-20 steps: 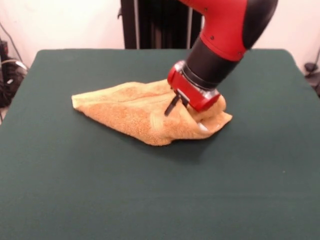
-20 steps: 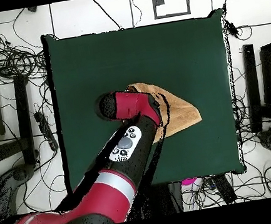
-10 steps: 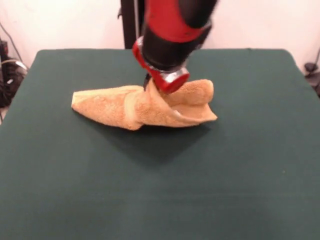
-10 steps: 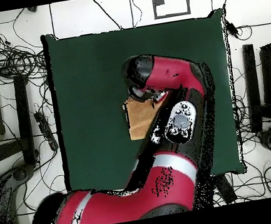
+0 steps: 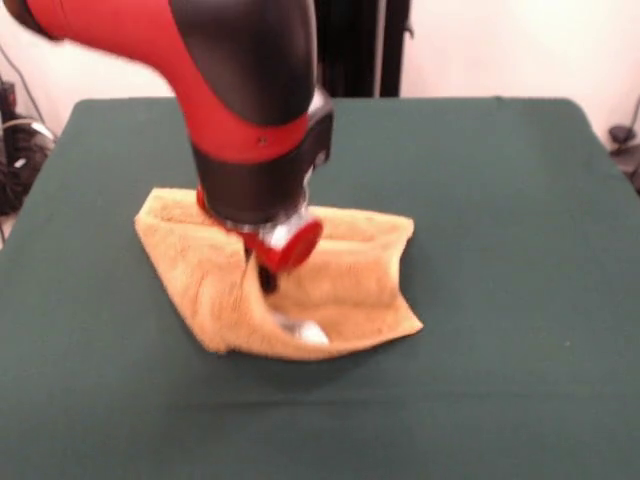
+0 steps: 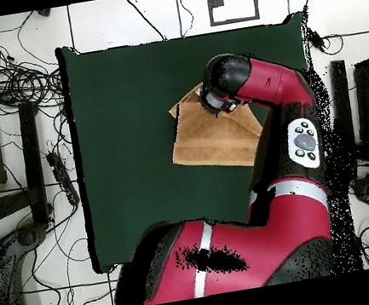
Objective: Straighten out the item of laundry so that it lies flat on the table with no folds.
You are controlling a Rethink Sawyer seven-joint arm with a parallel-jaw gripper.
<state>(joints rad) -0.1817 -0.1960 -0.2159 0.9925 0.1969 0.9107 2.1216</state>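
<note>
The item of laundry [image 5: 350, 275], an orange-tan terry towel, lies partly spread on the dark green table [image 5: 500, 180]. Its near edge is pulled up into a ridge, and a white label [image 5: 305, 331] shows at the front fold. My gripper [image 5: 263, 278] points down over the towel's left-middle part and is shut on a raised fold of cloth. From overhead, the towel [image 6: 207, 138] reads as a rough rectangle right of the centre of the table [image 6: 121, 109]. There the arm's wrist [image 6: 227, 84] covers the towel's far right corner and hides the gripper.
The red arm [image 6: 293, 138] crosses the table's right side in the overhead view. Tangled cables [image 6: 13, 83] and dark equipment lie on the floor around the table. More cables [image 5: 15, 140] show past the table's left edge in the front view.
The arm has swung across and drawn the towel with it. The narrow bunched towel has opened into a wider, flatter shape. In the front view the gripper now sits lower and further left.
</note>
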